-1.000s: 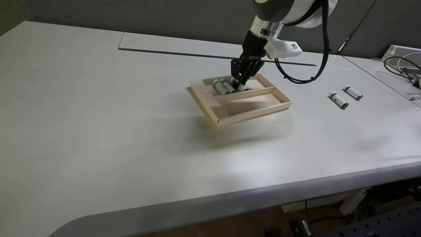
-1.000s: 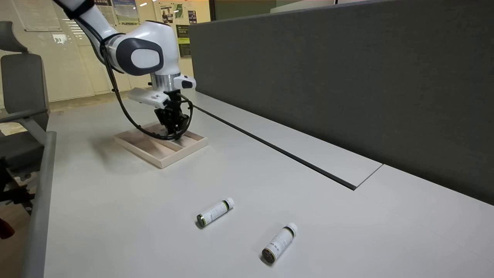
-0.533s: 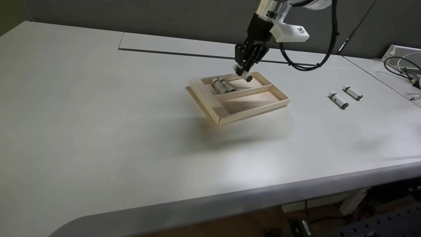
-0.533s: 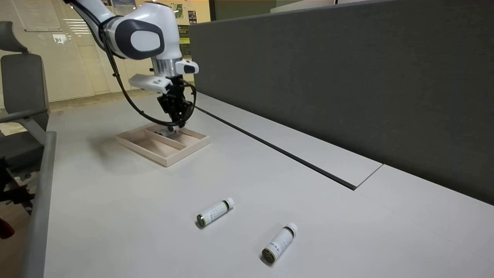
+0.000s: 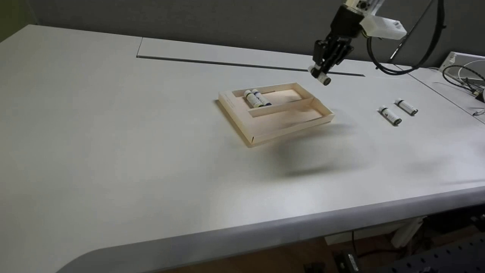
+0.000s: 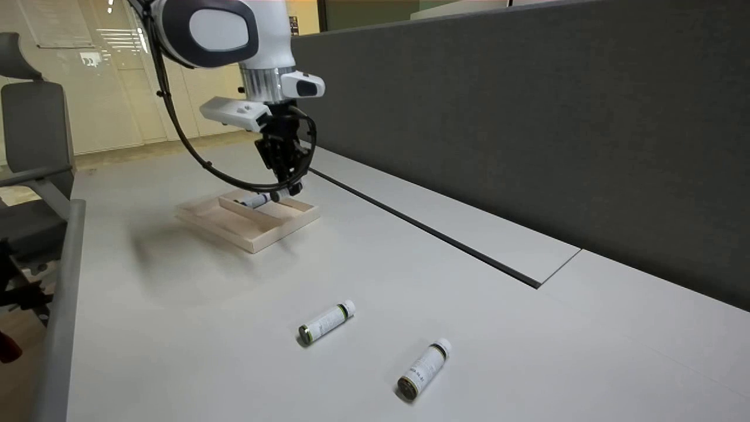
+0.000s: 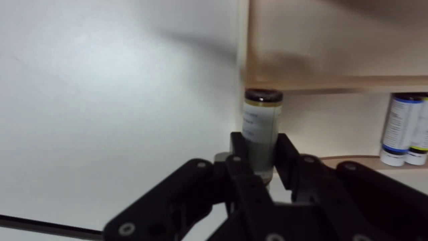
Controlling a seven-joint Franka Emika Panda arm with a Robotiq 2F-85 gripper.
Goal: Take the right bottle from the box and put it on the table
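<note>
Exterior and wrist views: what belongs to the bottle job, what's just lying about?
Job:
claw
held bottle
wooden box
table

Just there:
blue-banded bottle, in the box
yellow-banded bottle, beside it
table bottle nearer the box
table bottle farther from it
office chair

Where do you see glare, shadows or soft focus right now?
Wrist view: bright glare on the table, soft shadows across table and box, tool nearly black, print on the held bottle too soft to read; both exterior views: diffuse shadows on the table; in an exterior view: streaky light reflections on the glossy wall behind the chair.
</note>
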